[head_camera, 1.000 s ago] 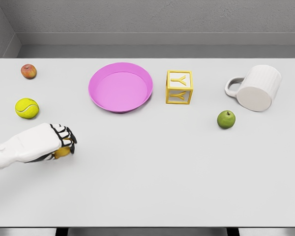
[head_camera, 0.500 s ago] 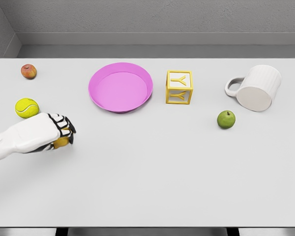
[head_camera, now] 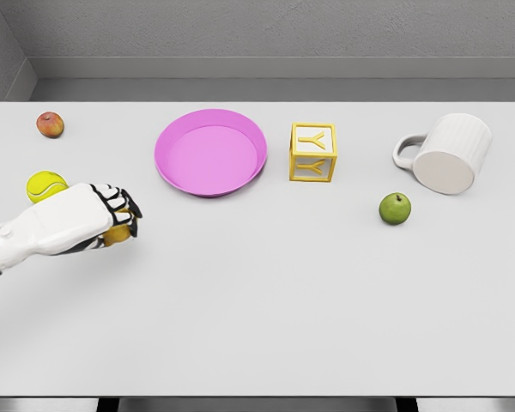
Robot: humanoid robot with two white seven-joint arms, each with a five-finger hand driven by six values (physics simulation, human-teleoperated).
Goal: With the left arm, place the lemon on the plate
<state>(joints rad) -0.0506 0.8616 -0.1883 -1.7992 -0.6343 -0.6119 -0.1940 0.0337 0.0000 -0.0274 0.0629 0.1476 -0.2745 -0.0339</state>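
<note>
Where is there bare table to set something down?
The whole near half of the table lies bare, below the left hand and green apple. The far row is crowded: pink plate, yellow cube, mug.

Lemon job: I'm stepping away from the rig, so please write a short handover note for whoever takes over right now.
Left hand: fingers shut on the small yellow lemon, at the table's left side, beside the yellow-green tennis ball.
Right hand: not in view.
Round pink plate: empty, at the table's far middle, up and to the right of the hand.
Done: lemon grasped.
Left: carry it to the plate, set it down, release.
</note>
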